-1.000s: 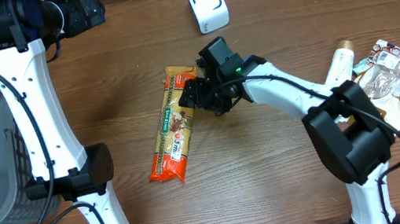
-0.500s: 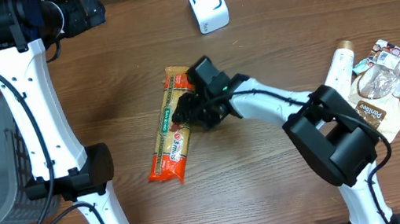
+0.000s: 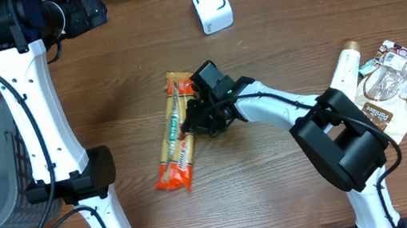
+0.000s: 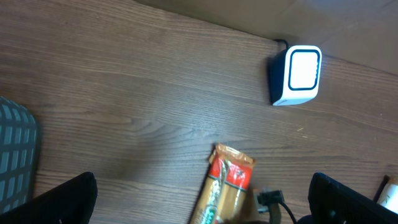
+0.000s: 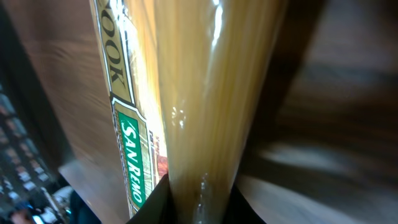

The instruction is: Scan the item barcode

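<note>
Centre of the overhead frame: over the last second we see the right jaws come from open to clenched across the upper half of the spaghetti packet (image 3: 177, 145). The packet now shows about as wide as a moment ago, its long faces squeezed into two lengthwise ridges. Its lower end has shifted a little across the worktop (image 3: 103, 88).

Right wrist view: the packet (image 5: 199, 93) fills the frame lengthwise, green label strip to the left. It looks pinched at the bottom of the frame, so we take it as gripped. No barcode is visible to us in any view.

The packet lies mid-frame, long axis running upper right to lower left. It is well apart from the scanner (image 3: 211, 4) at top centre. We cannot tell if it is off the wood yet.

The left jaws stand released and wide at the lower corners of the left wrist view, holding nothing.

Our reading: the pick looks made. What remains is the lift, the carry to the scanner, and turning the code to face its window.
</note>
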`<state>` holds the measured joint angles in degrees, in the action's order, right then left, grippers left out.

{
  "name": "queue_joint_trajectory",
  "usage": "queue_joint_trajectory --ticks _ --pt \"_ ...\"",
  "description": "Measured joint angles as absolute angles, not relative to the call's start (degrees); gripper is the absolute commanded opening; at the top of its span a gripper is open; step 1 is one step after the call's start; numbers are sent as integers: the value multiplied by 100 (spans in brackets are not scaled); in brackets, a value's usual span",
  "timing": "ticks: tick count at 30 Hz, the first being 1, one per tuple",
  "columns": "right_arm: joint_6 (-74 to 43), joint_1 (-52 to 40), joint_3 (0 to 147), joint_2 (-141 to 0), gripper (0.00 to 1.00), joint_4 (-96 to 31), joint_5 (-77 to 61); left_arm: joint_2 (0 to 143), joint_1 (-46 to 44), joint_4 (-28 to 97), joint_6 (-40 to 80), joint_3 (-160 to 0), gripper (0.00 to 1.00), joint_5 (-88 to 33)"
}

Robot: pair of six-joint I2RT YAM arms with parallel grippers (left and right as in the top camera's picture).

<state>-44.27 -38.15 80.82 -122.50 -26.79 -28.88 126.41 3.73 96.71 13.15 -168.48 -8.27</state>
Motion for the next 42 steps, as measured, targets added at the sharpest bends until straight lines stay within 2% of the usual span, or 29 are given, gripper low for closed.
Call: queue_joint_trajectory --ticks 3,6,9,14,21,24,32,33,35,36,38,42 --pt "-3977 -3704 8167 -12070 7 -3450 -2834 12641 373 9673 1315 -16848 99 -827" --pt "-3361 -3586 8567 -11837 7 -4899 -2281 12641 373 9673 1315 -16848 100 -825" --pt "-2823 -3597 9413 -11732 5 -6641 -1094 12641 344 9673 1315 -16848 99 -827" --pt "-2539 -3846 9909 -11631 4 -7822 539 12641 336 9671 1315 -16848 99 -827" --pt "-2410 -4254 9915 -11878 4 -8038 1527 12641 336 9671 1315 -16848 100 -827" --pt "-2377 -4300 9918 -12167 4 -7946 1610 12641 336 9671 1315 -16848 100 -827" --pt "-2373 -4650 9918 -12285 11 -7393 1500 12641 336 9671 1315 -16848 99 -827" --pt "-2370 -4713 9918 -12285 18 -7269 1406 12641 336 9673 1315 -16848 100 -827" --pt "-2338 -4847 9920 -12285 56 -7024 1125 12641 336 9671 1315 -16848 100 -827" --pt "-2351 -4923 9926 -12285 69 -6906 937 12641 336 9671 1315 -16848 100 -827" --pt "-2263 -5063 9929 -12285 75 -6742 589 12641 336 9671 1315 -16848 100 -827" --pt "-2075 -5275 9937 -12285 77 -6678 56 12641 336 9671 1315 -16848 100 -827"
